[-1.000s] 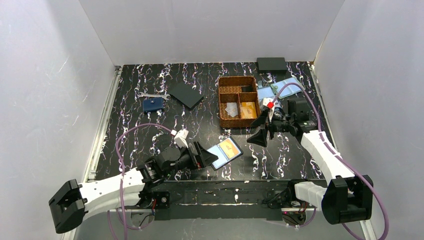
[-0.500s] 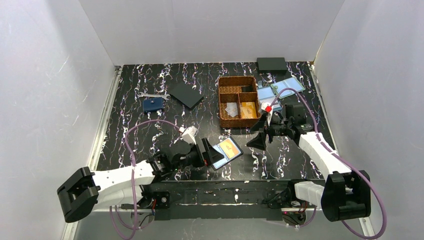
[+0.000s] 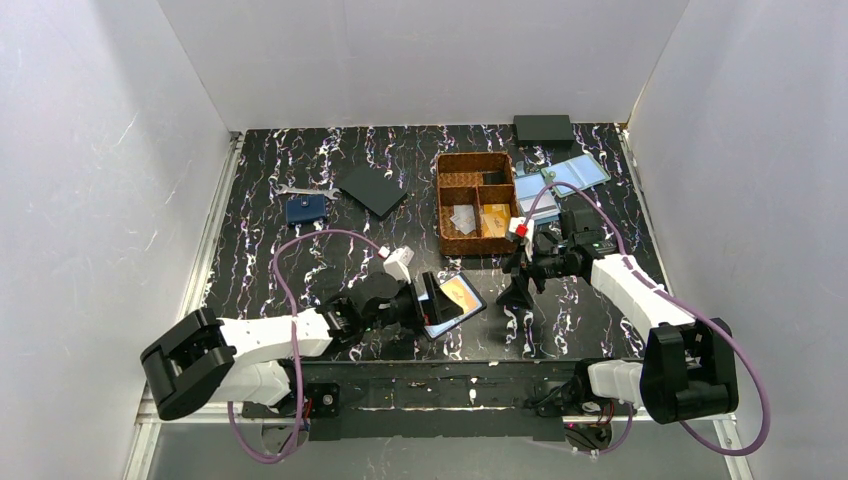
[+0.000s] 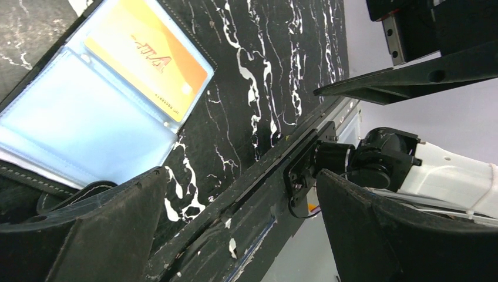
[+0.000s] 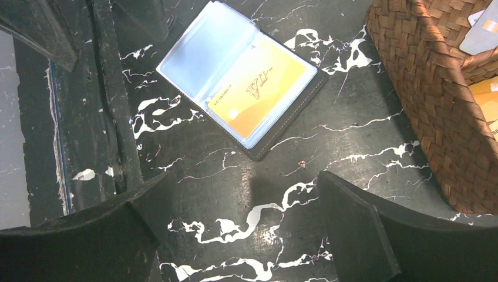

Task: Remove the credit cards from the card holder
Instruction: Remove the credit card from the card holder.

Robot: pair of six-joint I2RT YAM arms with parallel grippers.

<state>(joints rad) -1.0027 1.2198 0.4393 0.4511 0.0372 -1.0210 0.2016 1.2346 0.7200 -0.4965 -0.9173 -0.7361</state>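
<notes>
The card holder (image 3: 452, 304) lies open on the table near the front edge, with pale blue sleeves and a black rim. An orange-gold credit card (image 3: 459, 292) sits in its right leaf. It also shows in the left wrist view (image 4: 147, 56) and in the right wrist view (image 5: 261, 94). My left gripper (image 3: 428, 302) is open at the holder's left leaf (image 4: 76, 123), one finger over its near edge, and grips nothing. My right gripper (image 3: 516, 280) is open and empty, pointing down at bare table just right of the holder (image 5: 241, 76).
A wicker basket (image 3: 443, 205) behind the holder holds an orange card (image 3: 497, 218) and a grey card (image 3: 463, 217); its wall (image 5: 434, 106) is close to my right fingers. Pale blue holders (image 3: 560, 177), a black box (image 3: 543, 127), a black square (image 3: 371, 189) and a navy wallet (image 3: 305, 208) lie farther back.
My left gripper has moved right, up to the holder's left leaf. My right gripper has moved down towards the table beside the holder. The holder has stayed in place.
</notes>
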